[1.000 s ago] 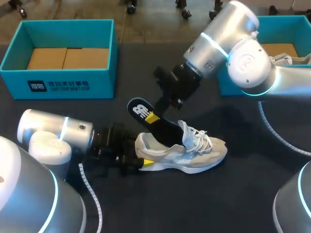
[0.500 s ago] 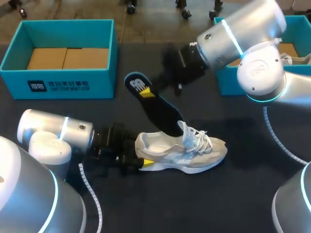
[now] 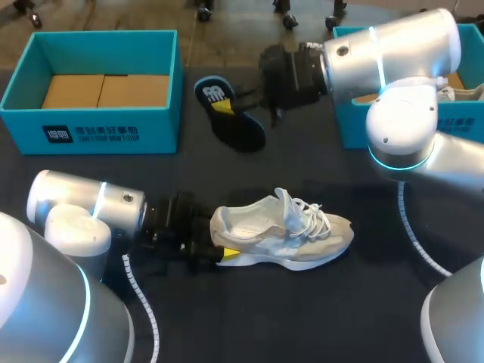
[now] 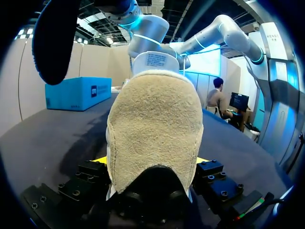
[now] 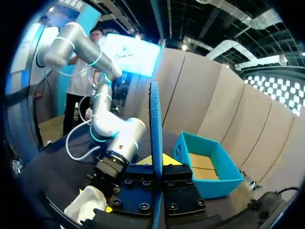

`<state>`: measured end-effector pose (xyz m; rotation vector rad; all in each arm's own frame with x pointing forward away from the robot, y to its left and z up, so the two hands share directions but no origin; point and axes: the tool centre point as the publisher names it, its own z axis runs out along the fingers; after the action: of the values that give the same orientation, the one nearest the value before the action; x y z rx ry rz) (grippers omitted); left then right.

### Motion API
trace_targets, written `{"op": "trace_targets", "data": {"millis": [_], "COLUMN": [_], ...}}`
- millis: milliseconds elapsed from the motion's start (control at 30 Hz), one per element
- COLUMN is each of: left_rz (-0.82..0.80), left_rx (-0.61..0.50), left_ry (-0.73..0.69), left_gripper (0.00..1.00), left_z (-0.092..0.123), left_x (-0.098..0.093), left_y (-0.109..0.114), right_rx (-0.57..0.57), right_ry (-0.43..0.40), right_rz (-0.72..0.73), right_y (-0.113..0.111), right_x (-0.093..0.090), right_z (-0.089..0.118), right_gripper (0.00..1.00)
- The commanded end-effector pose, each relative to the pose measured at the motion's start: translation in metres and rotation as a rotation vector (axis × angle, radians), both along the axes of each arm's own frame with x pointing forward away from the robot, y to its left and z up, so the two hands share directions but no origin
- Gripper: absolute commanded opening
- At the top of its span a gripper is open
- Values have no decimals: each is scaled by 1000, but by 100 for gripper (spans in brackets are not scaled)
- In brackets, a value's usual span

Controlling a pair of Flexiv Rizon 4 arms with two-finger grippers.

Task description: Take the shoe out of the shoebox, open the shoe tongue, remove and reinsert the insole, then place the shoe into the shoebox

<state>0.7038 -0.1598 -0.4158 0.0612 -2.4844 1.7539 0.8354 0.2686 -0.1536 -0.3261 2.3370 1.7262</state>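
A beige and white shoe [image 3: 283,231] stands on its sole on the dark table, toe toward the right. My left gripper [image 3: 213,246] holds its heel [image 4: 155,133] between both fingers, whose yellow tips [image 4: 101,160] show at either side. The dark insole [image 3: 227,113], with a white logo, hangs in the air over the back of the table. My right gripper [image 3: 255,102] is shut on one end of it. In the right wrist view the insole [image 5: 155,124] stands edge-on between that gripper's [image 5: 156,167] fingers. The same insole [image 4: 57,38] shows high above the shoe in the left wrist view.
A teal shoebox [image 3: 94,87] with a cardboard bottom stands at the back left, also seen as a teal box [image 5: 205,164] ahead of my right gripper. A second teal box [image 3: 355,125] at the back right holds another shoe [image 3: 463,92].
My right gripper has drawn the insole out of the shoe and carried it up and toward the back of the table. The shoe and my left arm have kept still.
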Motion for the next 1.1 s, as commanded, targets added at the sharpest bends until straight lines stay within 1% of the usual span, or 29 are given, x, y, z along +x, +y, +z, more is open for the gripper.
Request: {"op": "trace_targets", "data": {"millis": [33,133,267,367,533,667,1100], "left_rz": [-1,-1,-1,-1,-1,-1,-1], "left_rx": [4,4,4,4,4,4,4], "left_ry": [1,1,1,1,1,1,1], "left_gripper": [0,0,0,0,0,0,0], "left_z": [0,0,0,0,0,0,0], "left_x": [0,0,0,0,0,0,0], "left_y": [-1,-1,-1,-1,-1,-1,-1], "right_rx": [34,78,90,96,102,119,119], "right_ry": [-6,-2,19,44,75,55,55], "right_rz": [29,57,54,50,20,14,14], "right_y": [-8,-18,-37,-49,-75,-90,-90], "right_x": [10,19,28,33,42,45,45], "right_z": [7,15,25,36,57,74,74], "right_gripper": [0,0,0,0,0,0,0]}}
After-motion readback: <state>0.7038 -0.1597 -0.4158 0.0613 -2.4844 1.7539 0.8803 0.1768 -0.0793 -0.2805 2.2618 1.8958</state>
